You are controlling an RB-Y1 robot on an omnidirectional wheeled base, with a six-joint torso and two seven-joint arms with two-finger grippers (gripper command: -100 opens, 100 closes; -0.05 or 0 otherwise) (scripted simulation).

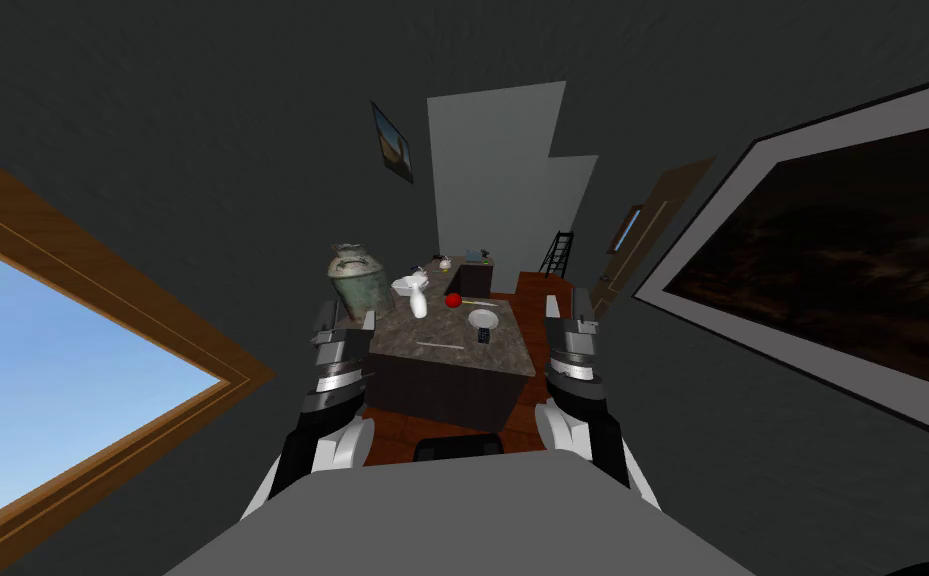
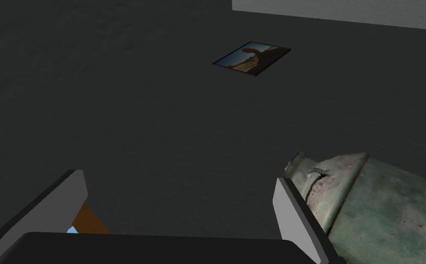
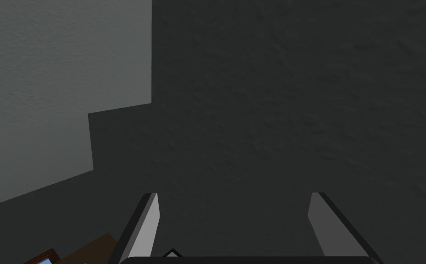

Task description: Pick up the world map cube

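Both arms are bent up in front of me, one at each near corner of a dark table (image 1: 497, 358) with a stone-like top; the left gripper (image 1: 345, 318) points up beside the table's left edge, and its two fingers (image 2: 76, 192) stand wide apart with nothing between them; the right gripper (image 1: 567, 303) points up by the right edge, its fingers (image 3: 150, 222) also wide apart and holding nothing.

At the left edge of the table stands a big green can (image 1: 357, 280) with rust marks, upright; in the left wrist view it is just beside one finger, and I cannot tell if they touch; its inside is hidden. Next to it is a white bowl (image 1: 406, 285), then a white vase (image 1: 419, 304); I cannot see into them. A white plate (image 1: 483, 319) lies near the middle; a red ball (image 1: 453, 300) sits beside the vase.

Past the table, well apart from both grippers, a small bluish thing (image 1: 471, 254) sits on a dark cabinet (image 1: 474, 277); it is too small to tell if it is the map cube.
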